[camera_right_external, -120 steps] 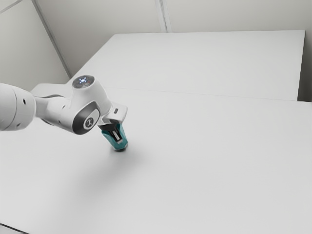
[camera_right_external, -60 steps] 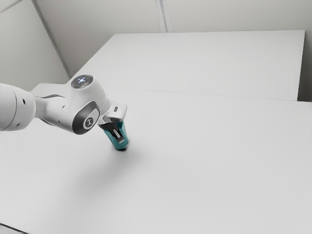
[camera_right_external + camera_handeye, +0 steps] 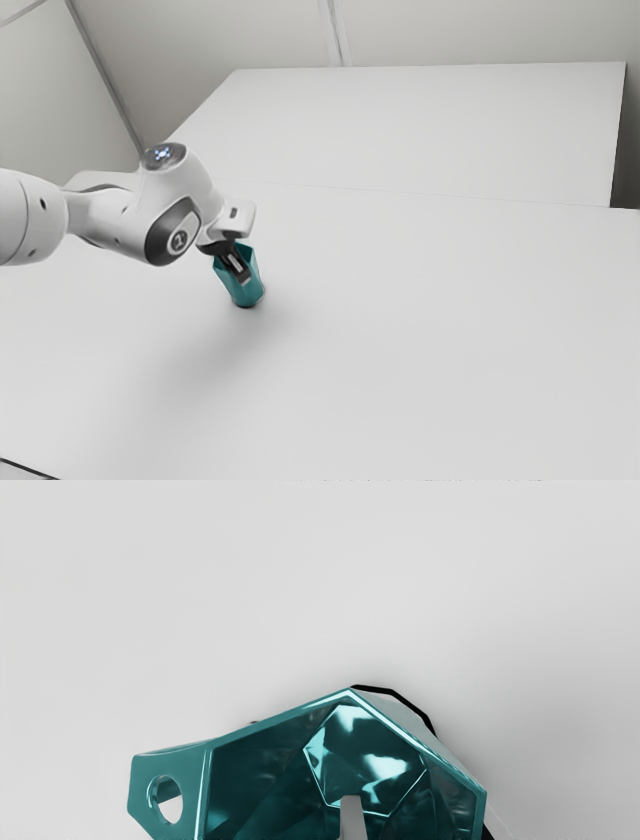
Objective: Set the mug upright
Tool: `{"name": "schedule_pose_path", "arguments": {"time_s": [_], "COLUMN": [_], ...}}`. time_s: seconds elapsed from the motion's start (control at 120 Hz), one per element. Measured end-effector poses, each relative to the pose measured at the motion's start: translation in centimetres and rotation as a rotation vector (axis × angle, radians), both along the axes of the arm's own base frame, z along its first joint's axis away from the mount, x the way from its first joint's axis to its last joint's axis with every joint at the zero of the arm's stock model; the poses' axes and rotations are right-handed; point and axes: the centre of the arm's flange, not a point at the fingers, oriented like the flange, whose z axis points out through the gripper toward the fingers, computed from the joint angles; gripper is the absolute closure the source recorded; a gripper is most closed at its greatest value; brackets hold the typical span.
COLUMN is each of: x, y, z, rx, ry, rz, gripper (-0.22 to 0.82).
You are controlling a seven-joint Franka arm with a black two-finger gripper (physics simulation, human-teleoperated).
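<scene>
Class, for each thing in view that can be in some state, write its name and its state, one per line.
Mug: mouth up, base down; whether exactly upright, cannot tell.
Gripper: at the mug's mouth; open or shut, cannot tell.
Arm: bent, reaching over the table.
Indicator light: lit.

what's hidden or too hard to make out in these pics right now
- Part of the mug's rim: cut off by the wrist view's bottom edge.
- Part of the mug's inside floor: wrist view, covered by the claw.
- Whether the mug's base sits flat on the table: too small in the exterior view, hidden by the mug's own body in the wrist view.
</scene>
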Motion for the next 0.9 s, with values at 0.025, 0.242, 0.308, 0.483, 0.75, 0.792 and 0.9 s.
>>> {"name": "schedule_pose_path", "arguments": {"time_s": [0.025,0.242,0.308,0.483,0.75,0.792,0.9], "x": [0.1,0.9,0.9,0.8,0.8,0.8,0.8], "y": [0.1,0.5,0.4,0.3,0.3,0.3,0.3], "z": [0.2,2.2,2.2,2.2,2.3,2.4,2.7], "rx": [0.0,0.007,0.008,0.007,-0.004,-0.007,-0.022], "ry": [-0.001,-0.007,-0.002,0.009,0.008,0.005,-0.001], "rz": [0.003,0.021,0.022,0.023,0.034,0.038,0.051], "gripper": [0.5,0.49,0.49,0.41,0.31,0.3,0.28]}}
